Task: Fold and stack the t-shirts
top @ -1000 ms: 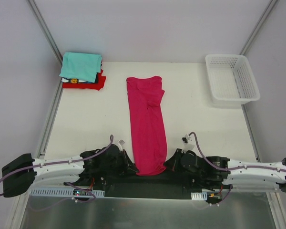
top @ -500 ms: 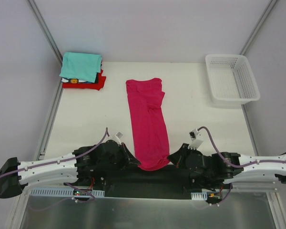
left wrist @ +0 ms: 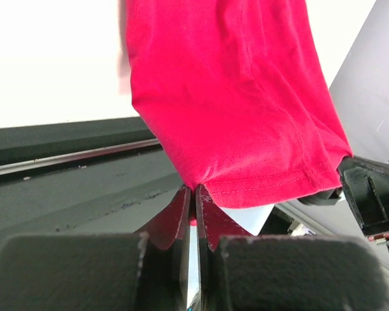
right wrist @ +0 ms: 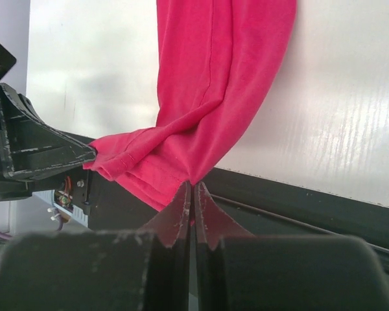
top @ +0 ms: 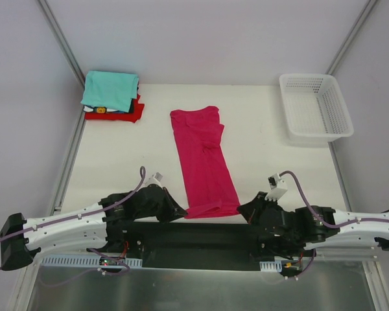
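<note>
magenta-pink t-shirt is lying as a long strip on the table, left of the white basket. left gripper and right gripper are each clamping a near hem corner, jaws pressed together. folded t-shirts are sitting further left of the basket.

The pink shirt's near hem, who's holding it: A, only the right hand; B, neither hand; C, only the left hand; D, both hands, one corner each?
D: in the wrist views the left hand and the right hand each pinch a hem corner of the pink shirt.
</note>
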Robot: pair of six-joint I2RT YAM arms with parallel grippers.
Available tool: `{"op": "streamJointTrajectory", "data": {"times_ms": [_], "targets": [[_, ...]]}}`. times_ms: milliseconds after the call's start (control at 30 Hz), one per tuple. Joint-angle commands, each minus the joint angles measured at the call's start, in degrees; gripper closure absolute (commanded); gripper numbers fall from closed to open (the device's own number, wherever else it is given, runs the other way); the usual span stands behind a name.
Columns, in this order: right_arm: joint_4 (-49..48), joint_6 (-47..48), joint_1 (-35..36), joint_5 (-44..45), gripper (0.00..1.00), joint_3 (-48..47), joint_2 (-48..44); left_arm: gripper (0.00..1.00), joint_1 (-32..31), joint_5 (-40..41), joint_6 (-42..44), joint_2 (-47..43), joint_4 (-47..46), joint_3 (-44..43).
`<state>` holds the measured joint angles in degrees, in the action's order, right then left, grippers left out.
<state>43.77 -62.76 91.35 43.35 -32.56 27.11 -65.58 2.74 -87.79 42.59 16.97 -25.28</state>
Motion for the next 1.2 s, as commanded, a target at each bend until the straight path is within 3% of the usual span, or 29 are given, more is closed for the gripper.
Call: {"op": "streamJointTrajectory", "data": {"times_ms": [0,467,933,1167], "targets": [[1.67,2.90,-1.52,3.58,1.00,-3.83,1.88,1.00,1.95,2.36,3.85,1.79,2.63,-3.46],[-14.32,17.75,-18.65,-11.70,1.00,-5.85,11.81,1.00,6.16,0.95,8.85,5.40,2.54,-7.50],[-16.79,22.59,-25.43,-17.42,1.00,-7.08,14.28,1.00,13.19,-2.66,14.21,7.33,2.02,-8.12],[-20.55,27.16,-34.11,-23.39,1.00,-7.70,17.18,1.00,19.78,-6.69,20.54,12.77,0.17,-11.63]]}}
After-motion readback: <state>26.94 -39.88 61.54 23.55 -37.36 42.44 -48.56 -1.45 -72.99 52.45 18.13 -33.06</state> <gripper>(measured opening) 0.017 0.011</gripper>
